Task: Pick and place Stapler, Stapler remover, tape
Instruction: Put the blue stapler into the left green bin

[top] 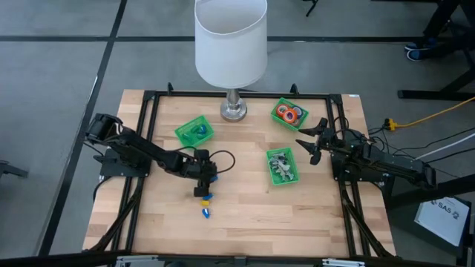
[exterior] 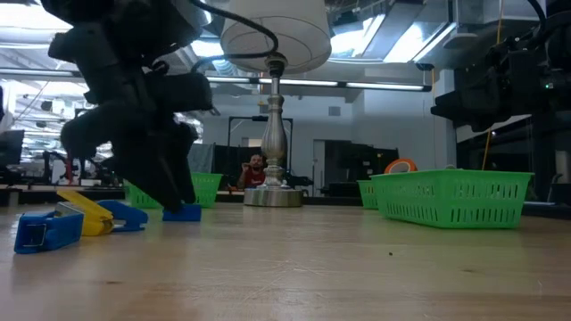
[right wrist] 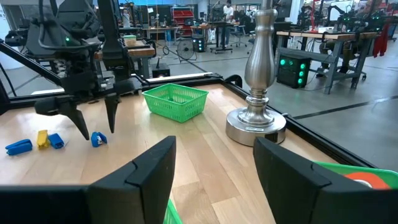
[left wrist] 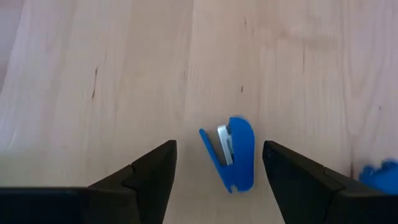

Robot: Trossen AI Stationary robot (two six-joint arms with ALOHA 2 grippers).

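Left gripper — sitting left of centre in the high view, pointing down at the wooden table, fingers spread wide with nothing between them but air. In the left wrist view a small blue stapler is lying on its side on the bare wood between the two dark fingers, touching neither.

Right gripper — waiting at the right of the high view, between the two right-hand bins, fingers apart and holding nothing.

Loose staplers — a blue and yellow cluster is lying just below the left gripper in the high view, with one more blue piece below that; at the lower left of the low view these are showing as a blue stapler, a yellow one and another blue one crowded together.

Bins — one green bin upper left of centre, holding blue pieces; one at upper right holding the tape; one right of centre holding the stapler removers.

Risks, as judged:
- The stapler is lying askew between the fingers — closing on it may be pinching one end only, letting it pivot or squirt out.
- It is sitting nearer one finger, so that finger may be shoving it sideways first.
- Neighbouring staplers are lying close; a descent off-line may be knocking them further from reach.
- The lamp is standing beside the staplers' bin, crowding any carry toward it.
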